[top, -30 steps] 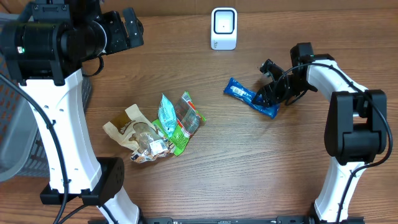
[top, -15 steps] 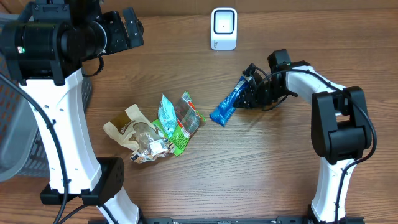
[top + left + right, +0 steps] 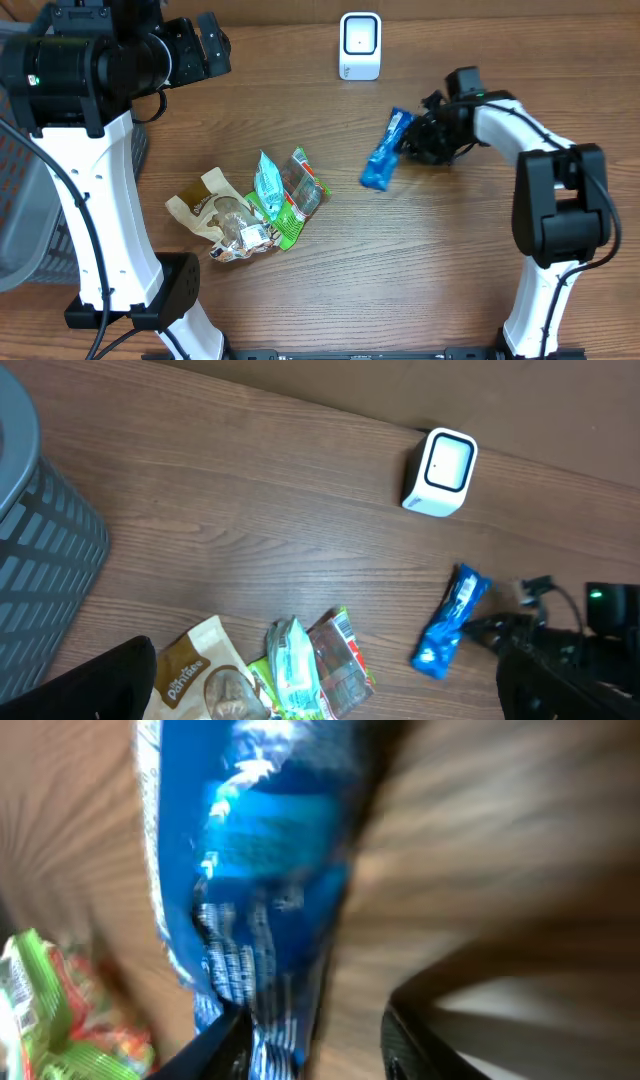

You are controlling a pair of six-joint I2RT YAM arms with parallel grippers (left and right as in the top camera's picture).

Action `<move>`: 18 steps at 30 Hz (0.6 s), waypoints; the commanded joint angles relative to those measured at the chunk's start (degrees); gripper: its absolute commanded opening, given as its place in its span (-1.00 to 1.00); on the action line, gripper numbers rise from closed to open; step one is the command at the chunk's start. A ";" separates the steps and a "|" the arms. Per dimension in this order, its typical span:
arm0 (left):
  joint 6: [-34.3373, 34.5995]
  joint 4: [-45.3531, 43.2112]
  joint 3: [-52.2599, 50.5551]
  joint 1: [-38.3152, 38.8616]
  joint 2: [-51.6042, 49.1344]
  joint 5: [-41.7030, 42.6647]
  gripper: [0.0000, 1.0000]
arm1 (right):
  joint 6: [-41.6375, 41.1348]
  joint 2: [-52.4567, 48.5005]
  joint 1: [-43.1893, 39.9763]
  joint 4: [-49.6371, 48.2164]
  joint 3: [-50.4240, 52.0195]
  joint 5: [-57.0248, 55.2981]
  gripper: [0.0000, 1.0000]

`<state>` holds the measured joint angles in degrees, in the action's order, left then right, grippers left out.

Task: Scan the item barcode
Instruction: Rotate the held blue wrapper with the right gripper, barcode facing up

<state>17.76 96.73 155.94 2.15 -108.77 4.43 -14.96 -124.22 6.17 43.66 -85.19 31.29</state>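
Right pincer (image 3: 412,143): partly open at one long edge of the blue bar (image 3: 380,165). Wrist view is smeared, but the wrapper sits between my fingers. White print shows on the wrapper; too blurred to pick out a barcode.

Bar position: off the scanner (image 3: 360,45), near it, on the side nearer my base and a little to my side. It lies slantwise, upper end pointing toward the scanner, not over its window. Whether it is clear of the bench (image 3: 330,290) I cannot tell.

Progress, by my judgement:
- pick-up not done yet, one item singled out
- presentation to the scanner not done
- left to do: pick up the bar, carry it over the window, turn the barcode face to it, hold steady

Farther from the scanner, other packets (image 3: 255,205) lie in a heap, untouched.

Left pincer (image 3: 208,45): jaws wide apart, empty, raised well to the left of the scanner. No part in this step.
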 commanded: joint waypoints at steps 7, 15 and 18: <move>-1.29 0.07 -0.17 0.11 0.02 -0.39 1.00 | 14.21 -2.10 -4.90 7.61 -9.92 -11.52 0.24; -1.29 0.07 -0.17 0.11 0.02 -0.39 1.00 | 24.24 -3.87 2.08 13.03 -11.85 -9.18 0.74; -1.29 0.07 -0.17 0.11 0.02 -0.39 1.00 | 23.32 -4.20 4.33 10.56 -8.94 -12.39 0.73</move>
<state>17.76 96.73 155.94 2.15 -108.77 4.43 7.57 -127.15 8.62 55.64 -96.62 21.47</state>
